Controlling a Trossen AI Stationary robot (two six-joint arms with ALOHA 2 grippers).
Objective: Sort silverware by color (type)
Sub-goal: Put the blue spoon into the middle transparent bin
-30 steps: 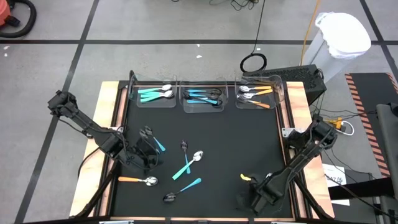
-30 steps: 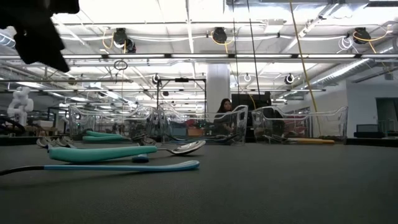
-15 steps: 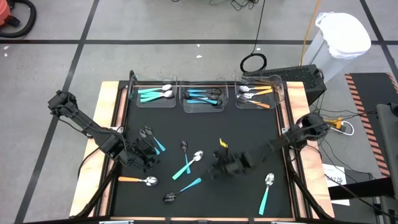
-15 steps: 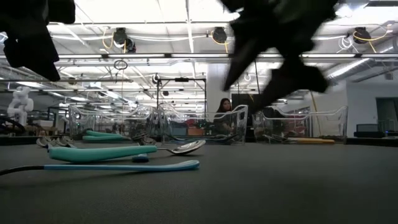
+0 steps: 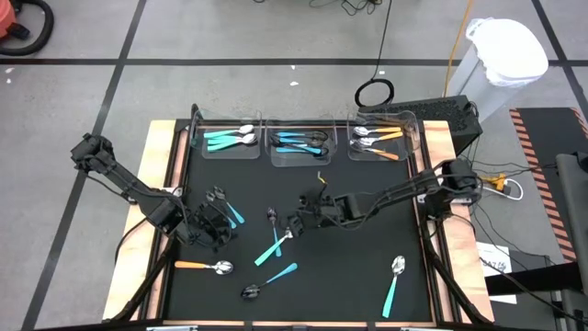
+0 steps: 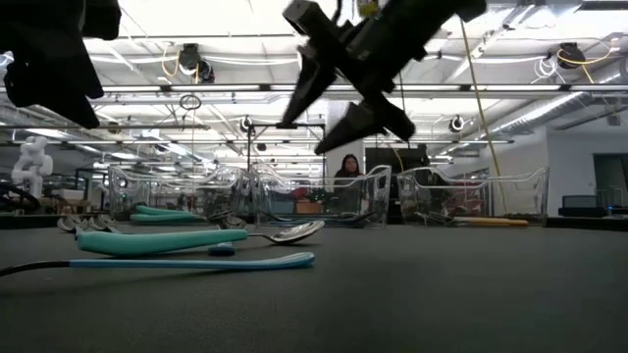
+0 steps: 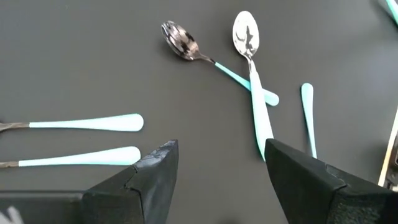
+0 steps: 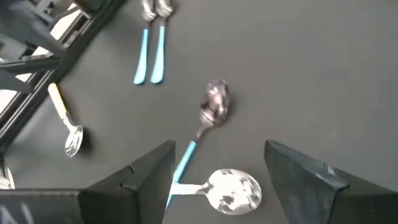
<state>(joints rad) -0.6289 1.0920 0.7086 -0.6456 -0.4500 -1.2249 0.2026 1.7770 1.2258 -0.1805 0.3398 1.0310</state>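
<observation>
- Here, on the mat's (image 5: 349, 276) left side, the left gripper (image 5: 213, 221) hovers with its fingers spread and nothing between them, a blue spoon (image 5: 233, 214) or two lying just beside it.
- Nearer the front edge on that side lies an orange spoon (image 5: 204, 267), its long axis running across the mat, well apart from either gripper.
- In the middle, a teal spoon (image 5: 278, 242) and a dark-headed spoon (image 5: 273, 219) cross near their handles; the left wrist view shows the same pair, the teal spoon (image 7: 254, 81) lying over the other's handle.
- Just right of that pair, the right gripper (image 5: 299, 221) hangs above the mat, released and empty, its open fingers pointing toward the crossed spoons.
- The coming move likely turns on this: the teal spoon's head sits almost under the right gripper and its handle runs diagonally away toward the front-left, so the right arm looks nearer to it than the left.
- Further front sit a dark spoon (image 5: 269, 280) with a blue handle and, far right, another spoon (image 5: 393, 283) lying roughly front to back.
- Along the far edge stand three clear bins (image 5: 333, 154), already holding teal, blue and orange pieces from left to right.
</observation>
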